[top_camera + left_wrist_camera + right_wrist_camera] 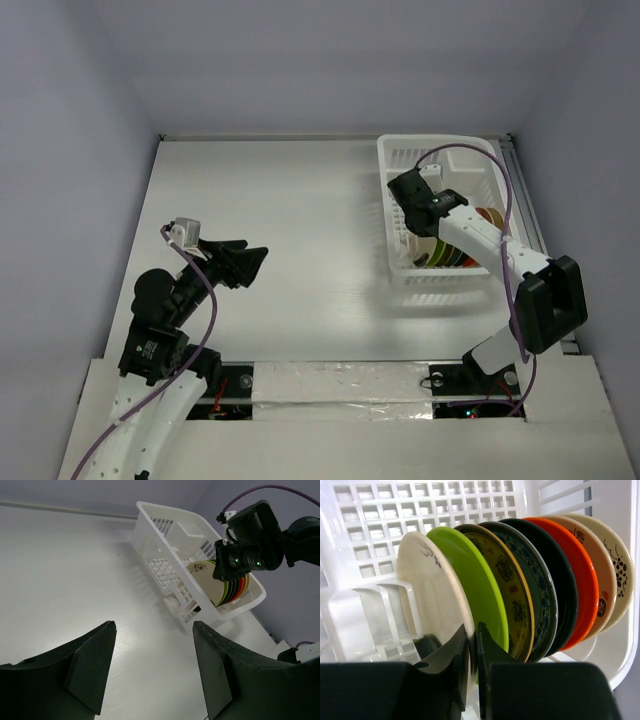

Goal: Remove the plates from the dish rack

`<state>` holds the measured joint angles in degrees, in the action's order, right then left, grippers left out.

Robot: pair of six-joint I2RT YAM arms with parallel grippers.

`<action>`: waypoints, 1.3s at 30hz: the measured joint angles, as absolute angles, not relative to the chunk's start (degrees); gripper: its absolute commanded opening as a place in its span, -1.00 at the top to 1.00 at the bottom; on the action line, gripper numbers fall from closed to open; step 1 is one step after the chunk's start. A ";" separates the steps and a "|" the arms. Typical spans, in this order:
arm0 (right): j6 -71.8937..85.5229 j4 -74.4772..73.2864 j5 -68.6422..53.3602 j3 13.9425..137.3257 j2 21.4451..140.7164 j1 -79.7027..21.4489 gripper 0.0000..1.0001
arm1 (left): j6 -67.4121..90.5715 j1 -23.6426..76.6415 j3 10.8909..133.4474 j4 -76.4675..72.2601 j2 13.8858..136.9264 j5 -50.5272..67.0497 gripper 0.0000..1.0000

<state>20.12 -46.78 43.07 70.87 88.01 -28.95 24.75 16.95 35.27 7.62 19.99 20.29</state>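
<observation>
The rack (415,155) sits at the far right of the table (280,200), within the right arm's reach, and that arm bends down into it from above. The plates (517,595) stand on edge in a tight row across the rack's near end, each leaning on the next, so only the outermost one offers a free rim. That is the cream plate (427,580) at the row's open end. The right gripper (472,627) has dropped over its edge, one finger on the open side and one slipped into the narrow gap before the green plate (475,580). The fingers are drawn nearly together and pinch the cream rim between them. The plate has not left its slot, so the step in hand looks like securing the hold before lifting. A straight pull along the plate's own plane would probably keep it from dragging the green one along. The left gripper (153,627) hangs above bare table well to the rack's left, fingers (95,665) spread and holding nothing. It is turned toward the rack, likely kept out of the way or waiting to receive a plate.
</observation>
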 measured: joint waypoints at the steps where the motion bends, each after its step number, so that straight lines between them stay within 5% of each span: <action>1: 19.92 -47.42 43.18 71.35 88.29 -29.06 0.80 | 24.75 17.17 35.27 7.62 19.79 20.21 -0.19; 12: 19.05 -51.90 45.34 75.50 89.60 -30.85 1.00 | 24.77 18.15 35.27 7.99 19.03 18.41 -0.19; 30: 20.51 -63.40 56.38 88.66 89.62 -37.80 1.00 | 24.82 18.41 35.27 8.32 19.00 17.32 -0.17; 39: 23.00 -62.98 54.48 97.01 82.13 -46.50 1.00 | 24.91 18.37 35.27 9.37 19.07 16.12 0.01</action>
